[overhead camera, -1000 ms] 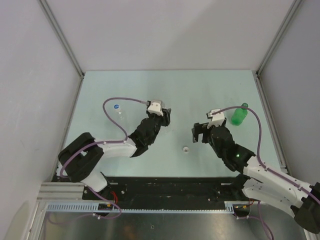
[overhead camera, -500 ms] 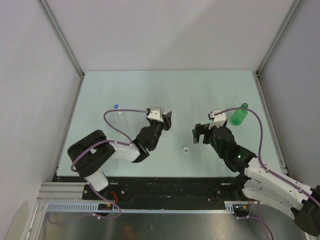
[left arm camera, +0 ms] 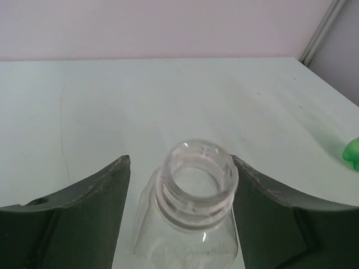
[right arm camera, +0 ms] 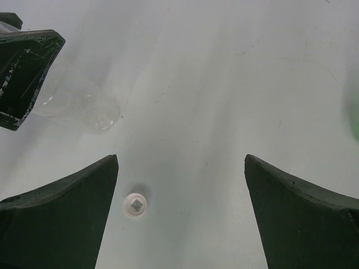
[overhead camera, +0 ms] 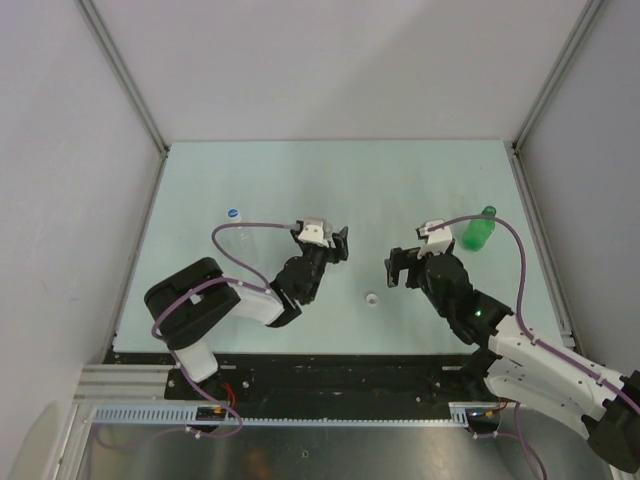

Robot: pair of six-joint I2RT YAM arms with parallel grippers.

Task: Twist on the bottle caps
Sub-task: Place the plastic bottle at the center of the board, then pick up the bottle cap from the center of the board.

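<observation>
1. Jaws of the left gripper (left arm camera: 179,162) stand parted on either side of the neck of a clear bottle (left arm camera: 196,185). There is an open gap on one side, so they are not clamped on it.
2. That clear bottle has no cap: its threaded mouth is bare and points up, with its body below the fingers. Whether the other finger touches the neck cannot be told.
3. Jaws of the right gripper (right arm camera: 180,162) are spread as wide as they go and hold nothing.
4. Under the right gripper, a loose white cap (right arm camera: 136,204) lies on the table just off one fingertip, touching neither finger. From above it sits between the two grippers, a little nearer the arm bases.
5. A green bottle (overhead camera: 479,231) is just beyond the right wrist, towards the right edge of the table (overhead camera: 300,170).
6. A second clear bottle (overhead camera: 238,226), with a cap on it, is left of the left gripper and apart from it.
7. The table is a pale, matt greenish-white sheet with faint scuffs.
8. Plain light-grey walls (overhead camera: 330,60) close it in on three sides, with metal posts (overhead camera: 125,75) at the far corners.
9. Purple cables (overhead camera: 250,197) loop from both wrists, and a black base plate (overhead camera: 340,375) runs along the near edge.
</observation>
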